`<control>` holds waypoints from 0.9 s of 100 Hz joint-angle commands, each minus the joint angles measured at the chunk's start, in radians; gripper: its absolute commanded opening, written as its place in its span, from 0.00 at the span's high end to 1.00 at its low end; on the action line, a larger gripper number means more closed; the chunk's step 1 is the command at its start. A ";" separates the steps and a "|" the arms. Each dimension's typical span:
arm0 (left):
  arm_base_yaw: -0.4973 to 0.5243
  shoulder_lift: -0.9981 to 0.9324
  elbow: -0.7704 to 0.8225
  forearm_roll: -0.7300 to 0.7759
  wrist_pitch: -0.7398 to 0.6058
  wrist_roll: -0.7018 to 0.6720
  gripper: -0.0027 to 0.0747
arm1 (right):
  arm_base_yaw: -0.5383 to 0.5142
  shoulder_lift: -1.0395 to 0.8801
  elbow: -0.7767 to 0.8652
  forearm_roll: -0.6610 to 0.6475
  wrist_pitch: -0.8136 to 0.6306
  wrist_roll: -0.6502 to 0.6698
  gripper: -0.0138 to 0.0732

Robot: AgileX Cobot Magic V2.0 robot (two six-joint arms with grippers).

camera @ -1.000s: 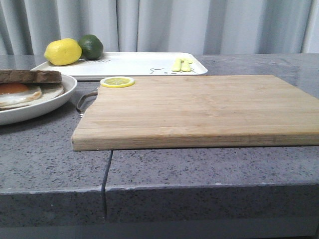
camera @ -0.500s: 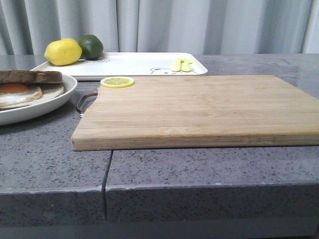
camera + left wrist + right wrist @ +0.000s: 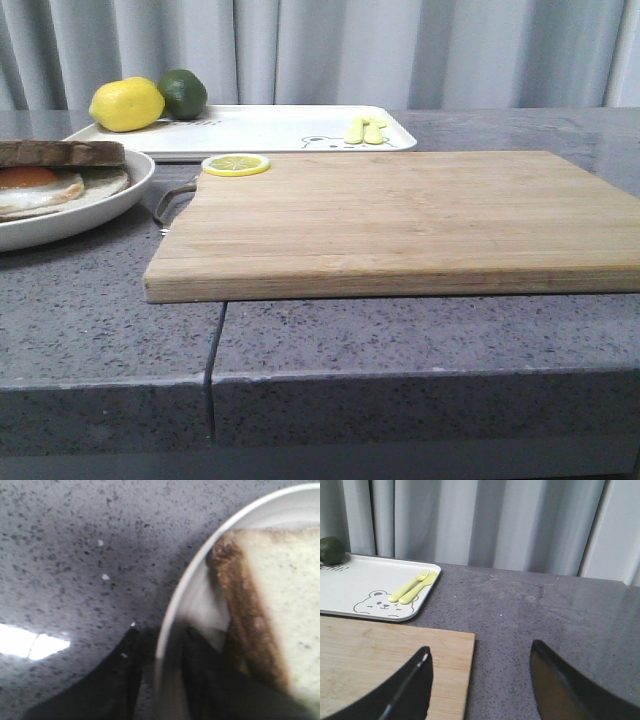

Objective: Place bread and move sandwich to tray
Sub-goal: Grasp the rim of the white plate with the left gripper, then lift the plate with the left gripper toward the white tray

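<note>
Left end effector point(image 3: 159, 680) straddling bowl point(image 3: 185, 587) rim, nearly closed.

Low front view, close wrists, shared tray point(image 3: 260, 128)

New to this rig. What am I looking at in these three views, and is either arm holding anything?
It's a two-arm robot with a camera facing forward over the table and one on each wrist. Front view: wooden cutting board with a lemon slice, a white tray behind it carrying a lemon and avocado, and the sandwich in a white bowl. The left gripper straddles the bowl's rim beside the bread; whether it grips is unclear. The right gripper is open, holding nothing.
</note>
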 commanded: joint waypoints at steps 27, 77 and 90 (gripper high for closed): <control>0.002 -0.018 -0.022 -0.011 0.029 -0.011 0.99 | -0.004 0.002 -0.026 -0.009 -0.084 0.004 0.34; 0.137 -0.194 -0.022 -0.182 0.095 0.128 0.99 | -0.004 0.002 -0.026 -0.009 -0.084 0.004 0.34; 0.202 -0.223 -0.022 -0.395 0.142 0.264 0.99 | -0.004 0.002 -0.026 -0.009 -0.085 0.004 0.34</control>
